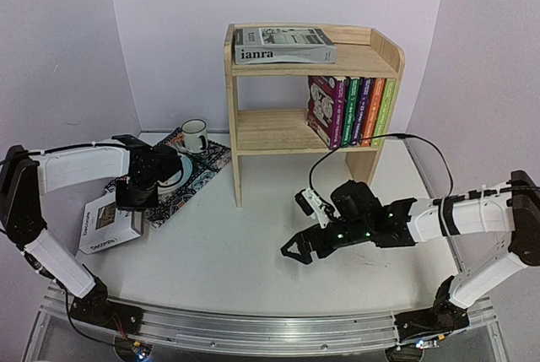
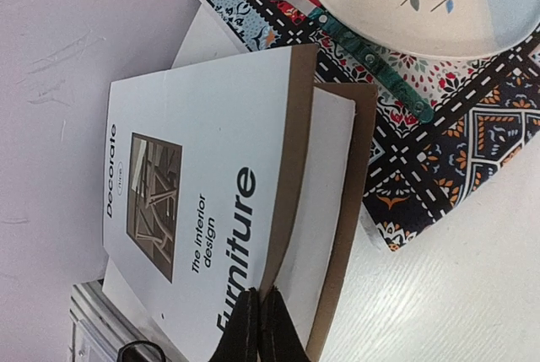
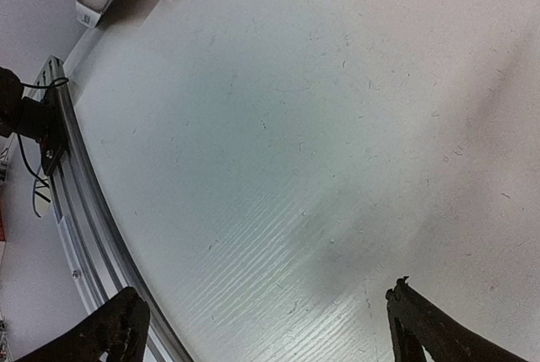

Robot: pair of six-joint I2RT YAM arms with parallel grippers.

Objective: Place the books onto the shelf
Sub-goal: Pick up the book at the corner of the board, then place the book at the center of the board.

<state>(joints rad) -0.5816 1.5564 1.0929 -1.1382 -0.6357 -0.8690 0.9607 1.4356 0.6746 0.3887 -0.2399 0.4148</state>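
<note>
Decorate book (image 2: 194,176), the only one not yet on the shelf (image 1: 278,132), lies flat on the table (image 1: 236,269) at the lower left of the top view. In the left wrist view its long axis runs left to right across the frame, with a short end beside my left pincer (image 2: 257,328), which is pressed together at the free edge of the raised front cover; I cannot tell whether the cover is nipped. My right pincer (image 1: 295,250) hangs spread over the table at lower centre, well apart, so the left arm is nearer, with the shelf up and right of it.
</note>
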